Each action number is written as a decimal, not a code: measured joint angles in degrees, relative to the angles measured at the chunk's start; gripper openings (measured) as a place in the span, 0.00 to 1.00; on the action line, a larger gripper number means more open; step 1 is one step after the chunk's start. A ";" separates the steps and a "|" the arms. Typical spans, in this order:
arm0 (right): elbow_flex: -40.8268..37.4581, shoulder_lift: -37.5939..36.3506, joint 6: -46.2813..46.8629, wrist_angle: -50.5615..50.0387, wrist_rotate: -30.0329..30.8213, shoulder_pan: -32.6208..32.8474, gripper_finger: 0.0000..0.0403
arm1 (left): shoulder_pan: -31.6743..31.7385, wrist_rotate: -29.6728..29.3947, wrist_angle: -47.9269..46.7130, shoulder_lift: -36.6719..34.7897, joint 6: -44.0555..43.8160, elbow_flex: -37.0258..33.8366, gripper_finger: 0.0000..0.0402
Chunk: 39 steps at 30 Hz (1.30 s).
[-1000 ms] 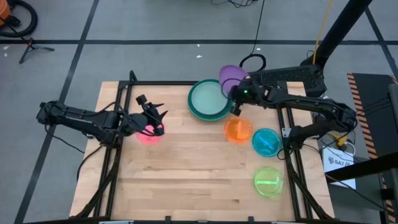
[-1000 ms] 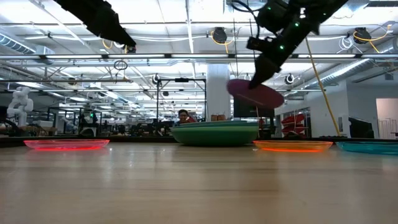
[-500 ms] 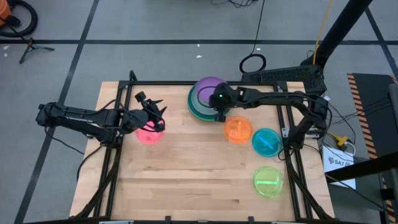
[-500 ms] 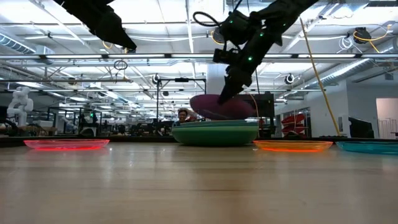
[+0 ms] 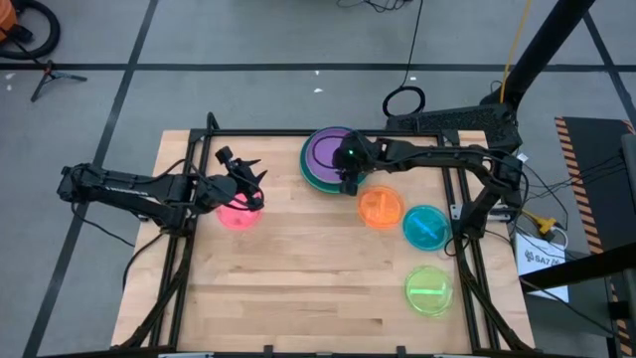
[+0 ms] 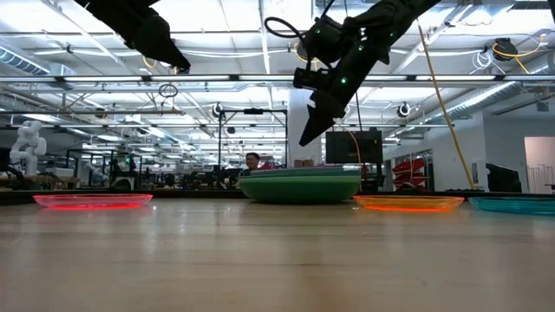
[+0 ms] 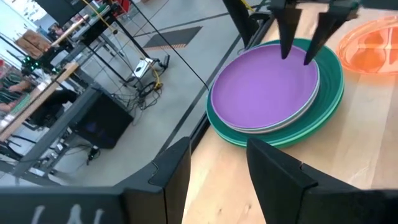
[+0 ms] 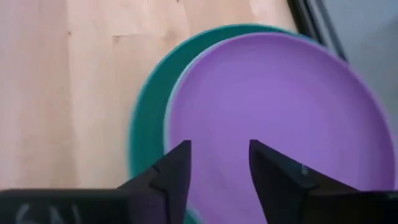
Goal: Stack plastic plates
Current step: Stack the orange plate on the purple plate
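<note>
Robotics lab, open hall with ceiling strip lights (image 6: 260,35), equipment racks (image 6: 251,143), white humanoid robot (image 6: 24,147), taped floor (image 5: 129,70)

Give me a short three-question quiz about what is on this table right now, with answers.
1. True or false: the round purple plastic plate lies on the green plate stack.
2. Which gripper hangs open just above that purple plate: A) left gripper B) right gripper?
3. Fill in: the left gripper hovers over the glossy ____ plate.

Key: 1 true; 2 B; 3 pink. The orange plate, blue plate and translucent lime plate lie single on the wooden table.
</note>
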 joint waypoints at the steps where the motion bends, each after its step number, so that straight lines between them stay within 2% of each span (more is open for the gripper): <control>1: 0.00 -0.47 1.83 -0.93 0.00 0.32 0.40 | 0.00 0.00 -0.01 0.00 -0.59 0.00 0.41; 7: 0.02 -6.27 17.67 -10.18 -0.24 3.97 0.40 | -0.16 0.01 -0.56 0.00 -4.20 0.00 0.41; 11: 0.04 -9.73 29.10 -20.13 -4.91 8.42 0.37 | -1.21 0.04 -3.10 0.00 -6.15 0.00 0.41; 13: -0.17 -10.61 33.61 -23.63 -4.51 11.71 0.36 | -1.97 0.06 -4.61 0.00 -6.88 0.00 0.41; 17: -3.39 -10.95 41.37 -24.56 -1.66 17.96 0.33 | -3.24 0.07 -5.90 0.00 -7.81 0.00 0.41; 21: -7.83 -9.65 48.72 -23.23 0.28 21.48 0.31 | -4.24 0.07 -5.89 0.00 -7.58 -0.02 0.41; 26: -11.76 -6.77 51.30 -19.82 0.47 21.99 0.32 | -4.53 0.06 -5.62 -0.02 -5.73 -0.02 0.41; 39: -12.15 1.91 49.49 -17.34 4.10 21.99 0.32 | -4.46 0.02 -2.88 0.00 -0.19 -0.02 0.41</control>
